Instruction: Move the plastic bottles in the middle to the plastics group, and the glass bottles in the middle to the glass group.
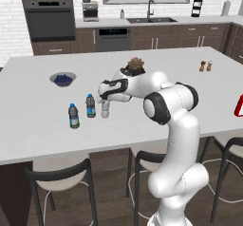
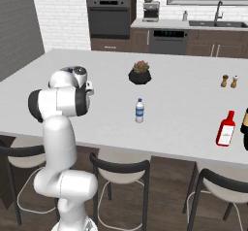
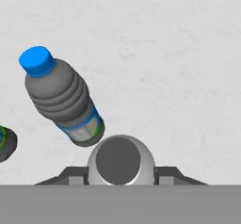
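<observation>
Now I've got the claw [image 1: 105,107] clamped on a clear plastic bottle [image 1: 105,110].
Held upright just beside the blue-capped pair [image 1: 81,110] on the worktop [image 1: 38,125], ready to set down there.

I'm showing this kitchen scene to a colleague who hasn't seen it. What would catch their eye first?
The white arm bends over the pale island counter, its gripper right above a small clear bottle. Just left stand two blue-labelled bottles. A red bottle stands beside a dark one far to the right.
</observation>
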